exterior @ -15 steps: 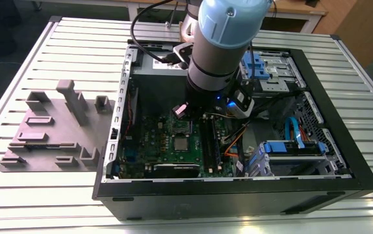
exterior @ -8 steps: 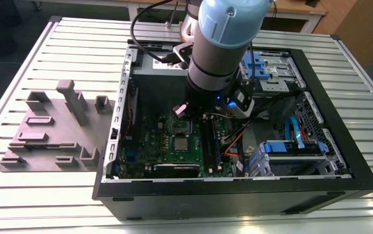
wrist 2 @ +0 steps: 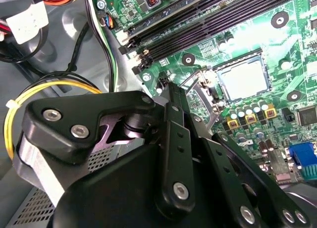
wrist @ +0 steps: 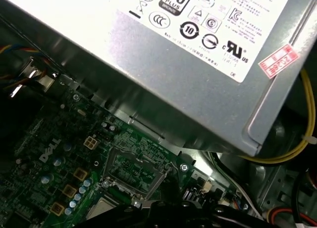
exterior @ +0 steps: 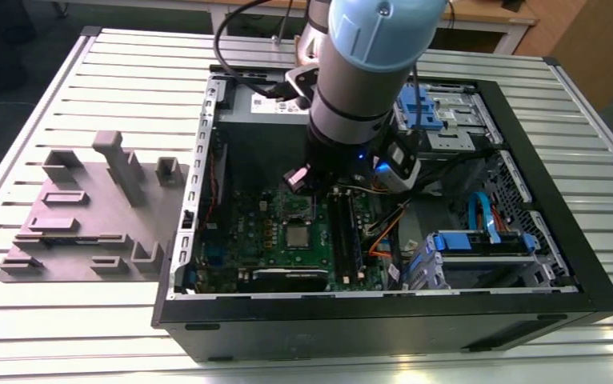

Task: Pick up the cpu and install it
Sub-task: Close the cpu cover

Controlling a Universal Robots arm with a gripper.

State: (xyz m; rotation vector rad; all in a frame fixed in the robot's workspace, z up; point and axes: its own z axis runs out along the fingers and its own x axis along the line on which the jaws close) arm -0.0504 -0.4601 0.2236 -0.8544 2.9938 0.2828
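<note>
The cpu (exterior: 299, 235) is a small silvery square lying flat in the socket on the green motherboard (exterior: 253, 240) inside the open computer case. In the second wrist view the cpu (wrist 2: 243, 79) sits inside the socket's frame, uncovered. The metal load plate (wrist: 133, 171) stands lifted beside it in the first wrist view, and a pale corner of the cpu (wrist: 101, 208) shows just below that plate. My gripper (exterior: 328, 186) hangs inside the case above the board, a little behind the cpu and apart from it. Its black body (wrist 2: 173, 139) takes up the near part of the second wrist view.
A grey plastic tray (exterior: 82, 216) with upright blocks stands on the slatted table at the exterior view's left. The power supply (wrist: 198, 65) sits close behind the gripper. Memory slots (wrist 2: 208, 25), yellow and orange cables (wrist 2: 54, 89) and blue drive bays (exterior: 478, 240) crowd the case.
</note>
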